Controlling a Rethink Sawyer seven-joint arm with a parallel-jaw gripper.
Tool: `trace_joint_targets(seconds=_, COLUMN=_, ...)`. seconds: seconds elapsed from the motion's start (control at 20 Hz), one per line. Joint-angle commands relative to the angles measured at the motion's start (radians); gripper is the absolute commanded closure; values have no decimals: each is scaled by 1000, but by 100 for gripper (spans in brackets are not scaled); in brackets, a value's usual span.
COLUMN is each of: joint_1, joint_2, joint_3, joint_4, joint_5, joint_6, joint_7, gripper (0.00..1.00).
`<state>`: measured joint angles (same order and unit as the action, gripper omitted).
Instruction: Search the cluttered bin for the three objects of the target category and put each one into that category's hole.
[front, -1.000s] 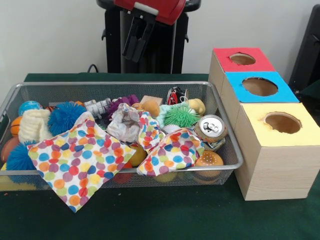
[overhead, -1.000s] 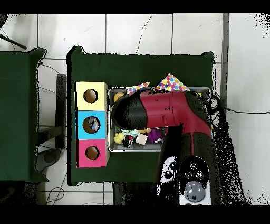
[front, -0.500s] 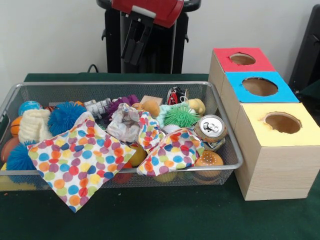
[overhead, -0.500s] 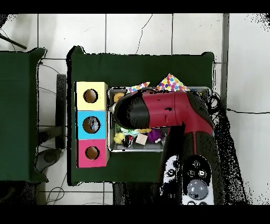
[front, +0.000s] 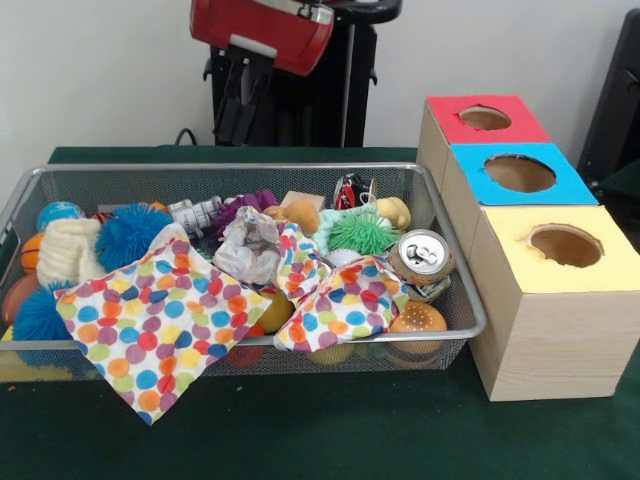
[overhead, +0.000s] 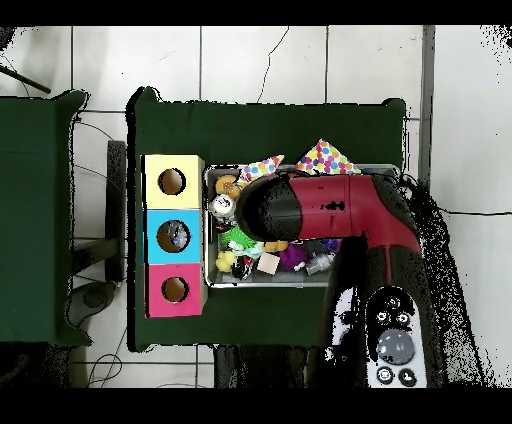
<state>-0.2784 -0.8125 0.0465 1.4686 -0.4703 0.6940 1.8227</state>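
A pale wall backs the front view, and a dark green cloth-covered table (front: 330, 430) fills the lower part of the frame. On it, left of centre, sits a silver wire-mesh bin (front: 455, 290) crammed with toys and scraps. A polka-dot cloth with many colours (front: 160, 320) drapes over the bin's near rim at lower left, and a second fold of the same pattern lies near the middle. A fuzzy blue ball (front: 130, 232) rests at the left of the bin beside a cream knitted roll (front: 68, 250). A spiky green ball (front: 360, 233) lies at centre right, just beside a silver drinks can (front: 422, 256) sitting tilted. A small burger-shaped toy (front: 417, 320) sits against the bin's near right corner. A crumpled grey paper wad (front: 245, 245) lies in the middle.

To the right of the bin stand three wooden boxes in a row, each with a round hole: a red-topped box (front: 485, 120) at upper right, a blue-topped box (front: 515, 173) below it, and a yellow-topped box (front: 565, 262) nearest the lower right.

The red and black arm's gripper (front: 232, 105) hangs at the top of the frame, above the bin's middle and clear of everything. Its dark fingers point down; they are closed. In the overhead view the red arm (overhead: 320, 210) covers most of the bin.
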Motion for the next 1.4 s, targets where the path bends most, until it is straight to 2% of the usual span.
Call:
trace_joint_targets(seconds=0.05, joint_1=-19, joint_2=59, joint_3=88, joint_4=63, joint_5=12, joint_6=-43, joint_7=-13, gripper=100)
trace_joint_targets(seconds=0.35, joint_1=28, joint_2=86, joint_3=41, joint_4=40, joint_5=-34, joint_6=-79, joint_7=49, gripper=100)
trace_joint_targets(seconds=0.6, joint_1=126, joint_2=125, joint_3=-40, joint_4=-11, joint_5=-98, joint_6=-42, joint_7=104, gripper=100)
trace_joint_targets(seconds=1.0, joint_1=205, joint_2=217, joint_3=-94, joint_4=-87, joint_5=-63, joint_6=-53, joint_7=197, gripper=100)
trace_joint_targets(seconds=1.2, joint_1=215, joint_2=227, joint_3=-105, joint_4=-68, joint_5=-24, joint_6=-88, joint_7=224, gripper=100)
trace_joint_targets(seconds=1.4, joint_1=190, joint_2=240, joint_3=-89, joint_4=-29, joint_5=19, joint_6=-167, joint_7=244, gripper=100)
